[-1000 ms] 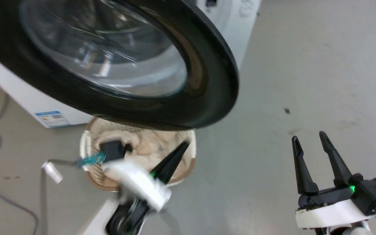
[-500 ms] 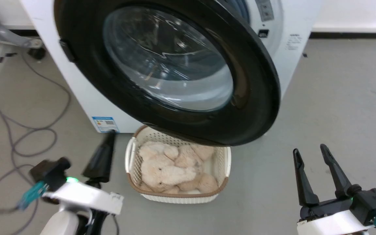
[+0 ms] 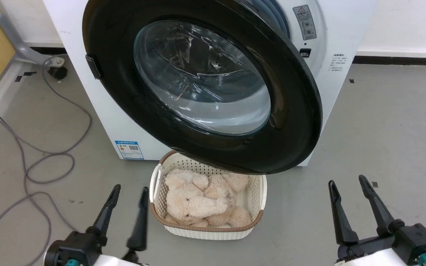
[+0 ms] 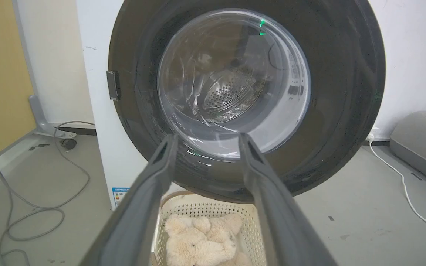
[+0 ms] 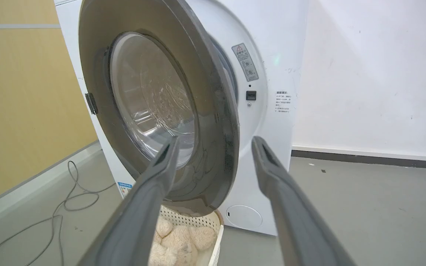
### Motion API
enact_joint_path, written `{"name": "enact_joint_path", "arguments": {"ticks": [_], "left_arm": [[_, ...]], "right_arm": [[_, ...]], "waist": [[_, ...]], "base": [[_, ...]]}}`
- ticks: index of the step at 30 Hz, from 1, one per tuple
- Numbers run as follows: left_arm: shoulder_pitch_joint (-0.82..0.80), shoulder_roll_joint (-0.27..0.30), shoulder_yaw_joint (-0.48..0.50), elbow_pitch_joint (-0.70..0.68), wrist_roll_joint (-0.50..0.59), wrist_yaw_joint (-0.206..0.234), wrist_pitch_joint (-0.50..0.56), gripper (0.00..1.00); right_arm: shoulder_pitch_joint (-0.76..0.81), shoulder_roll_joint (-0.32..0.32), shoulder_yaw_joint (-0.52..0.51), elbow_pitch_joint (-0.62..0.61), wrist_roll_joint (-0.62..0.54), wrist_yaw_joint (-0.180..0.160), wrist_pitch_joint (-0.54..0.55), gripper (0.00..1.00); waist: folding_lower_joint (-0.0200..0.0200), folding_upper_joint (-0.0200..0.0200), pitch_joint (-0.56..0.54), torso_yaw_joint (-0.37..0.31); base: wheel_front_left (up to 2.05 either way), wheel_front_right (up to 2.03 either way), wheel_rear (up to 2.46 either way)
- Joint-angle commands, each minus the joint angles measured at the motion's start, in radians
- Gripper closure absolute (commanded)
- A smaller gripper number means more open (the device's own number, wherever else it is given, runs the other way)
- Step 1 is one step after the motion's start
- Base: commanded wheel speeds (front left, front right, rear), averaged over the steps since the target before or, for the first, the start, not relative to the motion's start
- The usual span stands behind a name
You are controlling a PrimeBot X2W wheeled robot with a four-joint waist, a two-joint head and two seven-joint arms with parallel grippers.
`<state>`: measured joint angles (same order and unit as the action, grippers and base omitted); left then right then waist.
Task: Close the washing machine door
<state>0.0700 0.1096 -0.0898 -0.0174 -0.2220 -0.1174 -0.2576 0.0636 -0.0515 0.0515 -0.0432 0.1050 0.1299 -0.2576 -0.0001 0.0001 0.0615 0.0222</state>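
The washing machine door (image 3: 298,122), a glossy black disc with a bulging glass bowl, stands partly swung out from the white washing machine (image 3: 105,122). Its free edge is on the right, and a gap shows the opening behind it. My left gripper (image 3: 131,188) is open at the lower left, well short of the door. My right gripper (image 3: 347,180) is open at the lower right, also holding nothing. The left wrist view faces the door (image 4: 346,92) squarely between my left gripper's (image 4: 207,136) fingers. The right wrist view shows the door's (image 5: 213,111) edge between my right gripper's (image 5: 216,138) fingers.
A cream laundry basket (image 3: 205,231) with beige plush toys (image 3: 198,199) sits on the floor under the door. Grey cable (image 3: 31,166) loops on the floor at the left. A grey cushion (image 4: 423,140) and a white wall lie to the right of the machine.
The head camera has tilted up, showing more of the machine. My left arm has drawn back from over the basket to the lower left, fingers now open and pointing up. The right gripper has barely moved.
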Motion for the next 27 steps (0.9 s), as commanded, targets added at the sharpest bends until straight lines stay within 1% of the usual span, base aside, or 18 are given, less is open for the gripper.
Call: {"name": "enact_joint_path", "arguments": {"ticks": [1,4,12,13,14,17,20,22,27], "left_arm": [[0.01,-0.006,0.003,0.002,0.016,-0.006,-0.004,0.0],[0.012,-0.015,-0.012,0.011,0.059,-0.009,-0.004,0.0],[-0.006,-0.033,-0.022,0.011,0.08,-0.012,-0.004,0.0],[-0.011,-0.034,-0.023,0.01,0.081,-0.013,-0.004,0.0],[-0.015,-0.035,-0.024,0.008,0.081,-0.013,-0.004,0.0],[-0.032,-0.038,-0.036,0.001,0.075,-0.013,-0.004,0.0],[-0.054,-0.039,-0.049,-0.005,0.075,-0.013,-0.004,0.0],[-0.07,-0.04,-0.052,-0.006,0.072,-0.013,-0.004,0.0],[-0.116,-0.045,-0.059,-0.005,0.064,-0.013,-0.004,0.0]], "right_arm": [[0.01,0.001,0.0,-0.001,0.001,0.001,-0.004,0.0],[0.016,0.001,-0.001,-0.002,0.003,0.001,-0.004,0.0],[0.012,0.001,0.003,-0.018,0.003,0.001,-0.004,0.0],[0.007,-0.005,0.01,-0.024,0.001,0.001,-0.004,0.95],[0.002,-0.013,0.019,-0.028,0.0,0.001,-0.004,1.0],[-0.027,-0.055,0.059,-0.035,-0.002,0.001,-0.004,1.0],[-0.078,-0.115,0.105,-0.025,0.003,0.001,-0.004,1.0],[-0.12,-0.152,0.126,-0.012,0.025,0.001,-0.004,1.0],[-0.247,-0.269,0.194,0.04,0.076,0.001,-0.004,1.0]], "waist": [[0.0001,-0.0001,0.001,0.003],[0.0001,-0.0001,0.001,0.011],[0.0001,-0.0001,0.016,0.03],[0.0001,-0.0001,0.022,0.035],[0.0001,-0.0001,0.029,0.039],[0.0001,-0.0001,0.059,0.054],[0.0001,-0.0001,0.096,0.073],[0.0001,-0.0001,0.125,0.087],[0.0001,-0.0001,0.189,0.117]], "base": [[0.0,0.0,0.0],[0.0,0.0,0.0],[0.0,0.0,0.0],[0.0,0.0,0.0],[0.0,0.0,0.0],[0.0,0.0,0.0],[0.0,0.0,0.0],[0.0,0.0,0.0],[0.0,0.0,0.0]]}}
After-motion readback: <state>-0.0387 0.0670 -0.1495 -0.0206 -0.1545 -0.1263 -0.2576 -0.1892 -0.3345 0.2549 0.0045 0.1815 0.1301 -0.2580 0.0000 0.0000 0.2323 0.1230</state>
